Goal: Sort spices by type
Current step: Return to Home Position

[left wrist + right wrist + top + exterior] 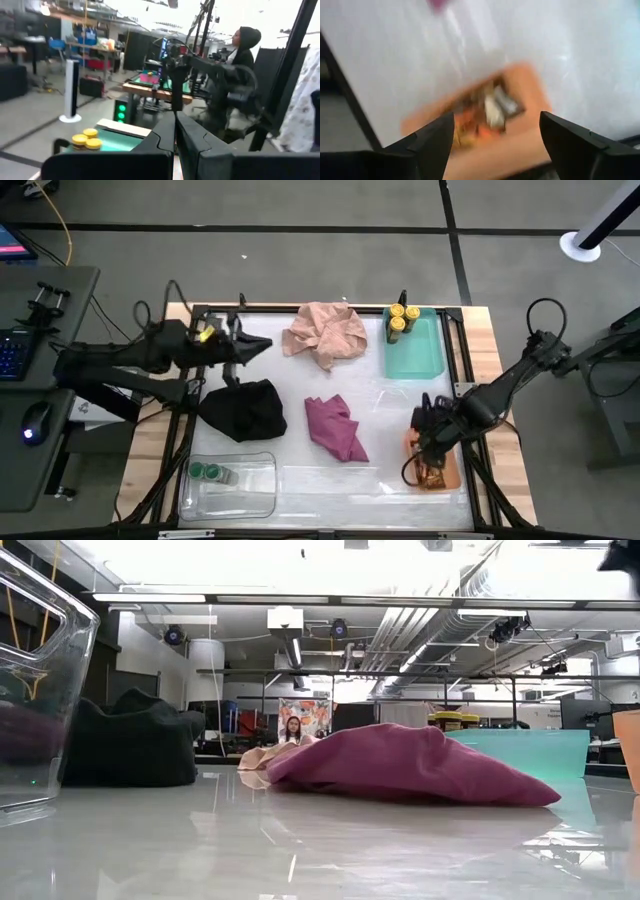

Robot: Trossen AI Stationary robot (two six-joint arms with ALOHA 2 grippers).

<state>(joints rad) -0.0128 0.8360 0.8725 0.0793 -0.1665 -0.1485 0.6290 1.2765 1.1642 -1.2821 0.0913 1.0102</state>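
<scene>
While packets (492,107) lay in the orange tray (455,470) straight below it, right gripper (496,120) hung wide open and empty; left gripper (175,120) sat closed, empty, well apart.

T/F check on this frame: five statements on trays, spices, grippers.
1. The yellow-lidded jars stand in the teal tray. True.
2. The green-lidded jars are in the orange tray. False: they are in the clear tray.
3. The right gripper is open over the orange tray, which holds the foil packets. True.
4. The left gripper holds a jar. False: it is shut on nothing.
5. The magenta cloth lies in the teal tray. False: it lies on the table.
</scene>
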